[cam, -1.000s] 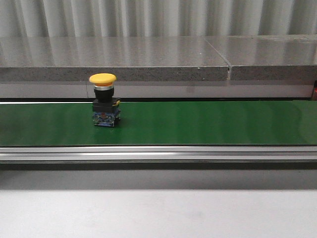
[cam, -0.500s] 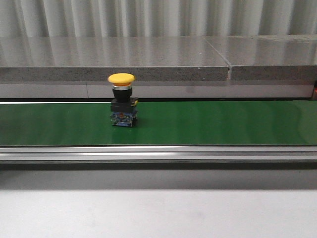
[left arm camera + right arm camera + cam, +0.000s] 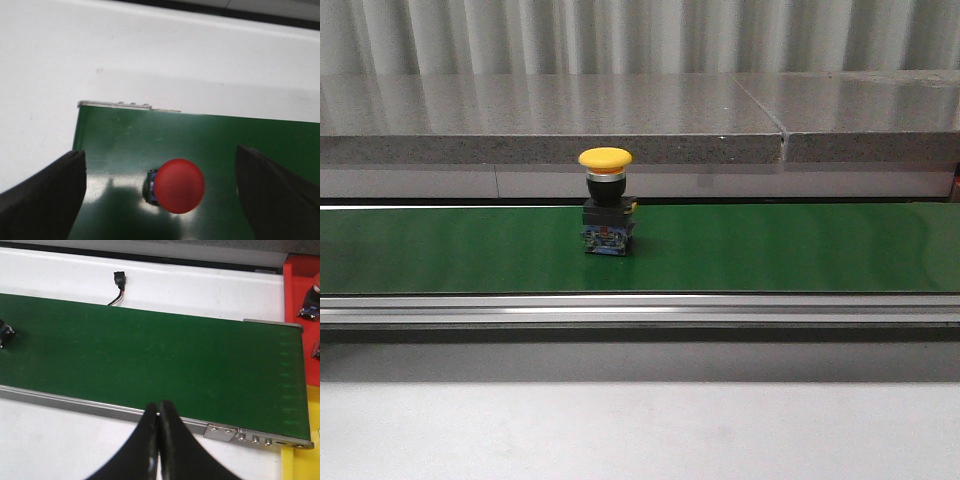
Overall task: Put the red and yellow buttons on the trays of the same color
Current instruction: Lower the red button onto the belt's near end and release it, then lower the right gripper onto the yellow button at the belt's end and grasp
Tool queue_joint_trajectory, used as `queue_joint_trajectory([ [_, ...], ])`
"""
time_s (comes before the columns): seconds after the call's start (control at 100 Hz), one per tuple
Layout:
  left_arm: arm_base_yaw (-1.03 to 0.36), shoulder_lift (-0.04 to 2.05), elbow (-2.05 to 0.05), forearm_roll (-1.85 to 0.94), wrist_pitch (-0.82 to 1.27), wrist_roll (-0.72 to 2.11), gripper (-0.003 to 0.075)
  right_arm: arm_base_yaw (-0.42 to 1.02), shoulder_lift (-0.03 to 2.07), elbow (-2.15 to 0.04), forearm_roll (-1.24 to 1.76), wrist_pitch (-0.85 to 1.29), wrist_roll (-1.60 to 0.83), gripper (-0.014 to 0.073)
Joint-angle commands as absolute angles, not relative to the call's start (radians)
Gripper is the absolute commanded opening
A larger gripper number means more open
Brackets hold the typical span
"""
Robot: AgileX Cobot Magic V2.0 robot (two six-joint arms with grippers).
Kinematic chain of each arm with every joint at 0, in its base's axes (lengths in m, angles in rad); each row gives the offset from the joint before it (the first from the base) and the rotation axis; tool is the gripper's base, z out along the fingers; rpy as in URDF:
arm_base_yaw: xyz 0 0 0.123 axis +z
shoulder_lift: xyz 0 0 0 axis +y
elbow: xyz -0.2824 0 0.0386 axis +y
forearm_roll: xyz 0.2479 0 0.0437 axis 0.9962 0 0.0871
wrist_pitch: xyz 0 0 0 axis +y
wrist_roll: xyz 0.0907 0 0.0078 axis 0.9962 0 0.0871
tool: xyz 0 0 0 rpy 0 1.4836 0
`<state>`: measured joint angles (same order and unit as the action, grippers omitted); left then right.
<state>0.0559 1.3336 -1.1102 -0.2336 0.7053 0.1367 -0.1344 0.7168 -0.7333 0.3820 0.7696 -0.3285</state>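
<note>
1. A green conveyor belt (image 3: 770,250) runs across the front view from side to side, with a metal rail along its near edge and a grey stone ledge (image 3: 620,115) behind it. The same belt fills most of the right wrist view (image 3: 150,360) and the lower part of the left wrist view (image 3: 125,145).
2. A white table surface (image 3: 150,55) lies around the belt in both wrist views.
3. A red tray (image 3: 300,285) shows at the belt's end in the right wrist view, with dark button parts lying in it; a yellow tray (image 3: 300,465) edge sits just beside the same belt end.
4. The left gripper (image 3: 160,200) hangs over the belt with its fingers (image 3: 45,200) spread wide, one on each side of the red button and not touching it.
5. The right gripper (image 3: 159,440) hovers at the near rail of the belt, its fingers pressed together and holding nothing.
6. The yellow button (image 3: 607,203) stands upright on the belt, a little left of the middle in the front view, its dome cap above a black body.
7. The red button (image 3: 178,186) stands on the belt near its end, seen from above between the left fingers.
8. A small black connector with a thin wire (image 3: 119,286) lies on the white table beyond the belt.
</note>
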Motion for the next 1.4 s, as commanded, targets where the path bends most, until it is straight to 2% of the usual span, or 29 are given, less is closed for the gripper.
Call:
queue_joint_trajectory([
  [0.0, 0.011, 1.245, -1.133, -0.255, 0.640, 0.151, 0.0586, -0.136, 0.712, -0.759, 0.409, 0.710, -0.335, -0.0067],
  [0.19, -0.104, 1.097, -1.075, -0.255, 0.570, 0.171, 0.0586, -0.136, 0.712, -0.759, 0.409, 0.710, -0.335, -0.0067],
  [0.37, -0.172, 0.928, -0.928, -0.257, 0.482, 0.171, 0.0586, -0.136, 0.712, -0.759, 0.409, 0.710, -0.335, -0.0067],
  [0.89, -0.174, 0.454, -0.493, -0.270, 0.436, 0.160, 0.0579, -0.136, 0.712, -0.759, 0.409, 0.710, -0.335, -0.0067],
  [1.01, -0.174, 0.392, -0.439, -0.270, 0.433, 0.158, 0.0483, -0.136, 0.712, -0.759, 0.409, 0.710, -0.335, -0.0067],
  [1.32, -0.174, 0.366, -0.416, -0.270, 0.426, 0.158, 0.0000, -0.136, 0.712, -0.759, 0.410, 0.709, -0.335, -0.0067],
  [1.39, -0.174, 0.366, -0.416, -0.270, 0.426, 0.158, -0.0020, -0.136, 0.712, -0.759, 0.410, 0.711, -0.335, -0.0067],
])
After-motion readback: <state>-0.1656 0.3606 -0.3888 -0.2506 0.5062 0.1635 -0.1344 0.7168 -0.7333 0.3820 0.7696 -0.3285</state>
